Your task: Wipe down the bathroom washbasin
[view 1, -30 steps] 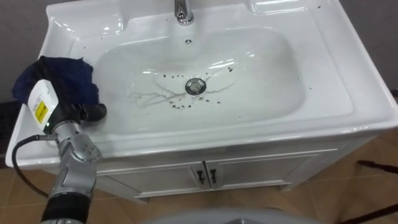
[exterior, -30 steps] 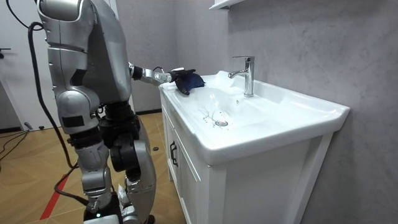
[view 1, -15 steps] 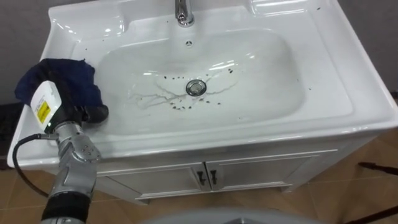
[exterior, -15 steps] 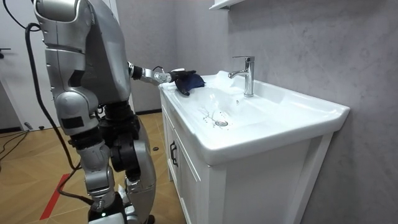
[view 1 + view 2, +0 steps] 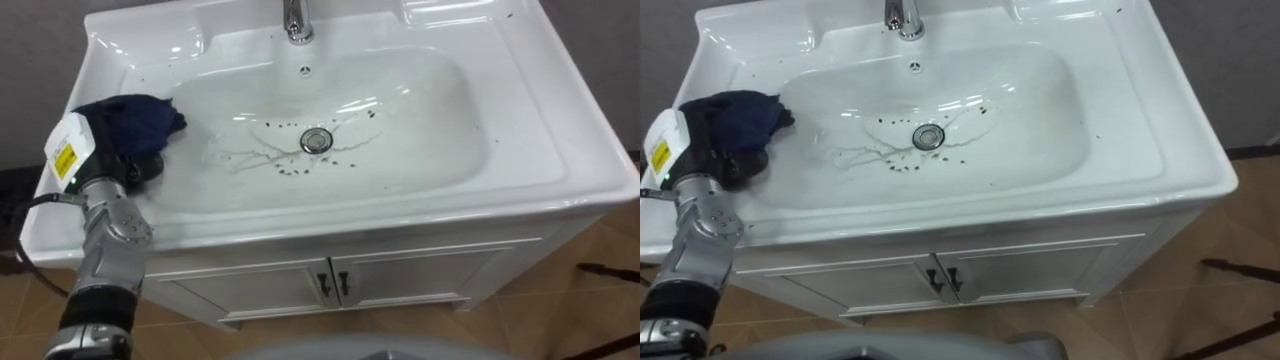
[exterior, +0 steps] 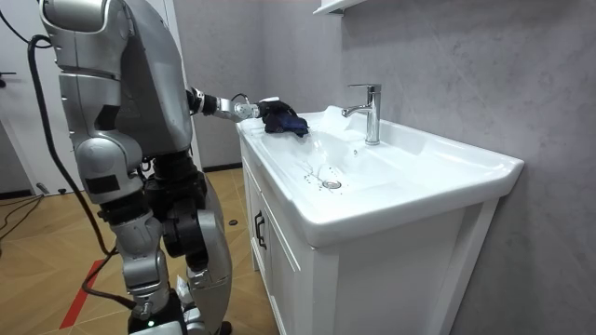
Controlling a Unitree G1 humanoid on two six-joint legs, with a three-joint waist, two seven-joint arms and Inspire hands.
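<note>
The white basin (image 5: 520,150) sits on a cabinet, with dark specks and streaks around its drain (image 5: 316,140). A dark blue cloth (image 5: 140,118) lies bunched on the left rim, its edge reaching over the bowl's left slope. My left hand (image 5: 128,168) comes in from the lower left and is shut on the cloth from the near side, with most of its fingers buried in the folds. In the right eye view the cloth (image 5: 740,118) and left hand (image 5: 728,165) look the same. In the room view the left hand (image 6: 250,110) holds the cloth (image 6: 283,119) at the basin's far corner.
A chrome faucet (image 5: 294,20) stands at the back centre of the basin, above the overflow hole (image 5: 304,70). Two cabinet doors with dark handles (image 5: 332,284) are below the front edge. I stand at the basin's front, near its middle.
My left hand has carried the cloth away from the front-left rim, further back and right, to the bowl's left edge. The specks by the drain are unchanged.
</note>
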